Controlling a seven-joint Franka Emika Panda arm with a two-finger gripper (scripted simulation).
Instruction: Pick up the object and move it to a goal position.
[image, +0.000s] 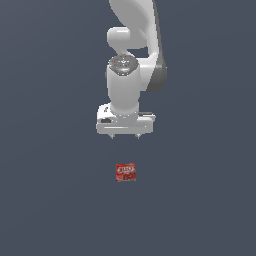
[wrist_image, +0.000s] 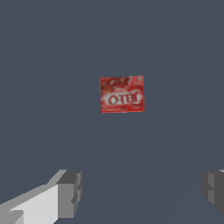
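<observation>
The object is a small red box (image: 125, 172) with white lettering on its top face, lying flat on the dark grey floor. It also shows in the wrist view (wrist_image: 121, 94), face up and apart from the fingers. My gripper (image: 125, 135) hangs above the floor, pointing down, farther back in the exterior view than the box and not touching it. Its two grey fingertips (wrist_image: 70, 192) stand wide apart in the wrist view with nothing between them, so it is open and empty.
The white arm (image: 135, 45) rises behind the gripper to the top of the exterior view. The floor (image: 50, 200) is a plain dark grey surface with no other object in sight.
</observation>
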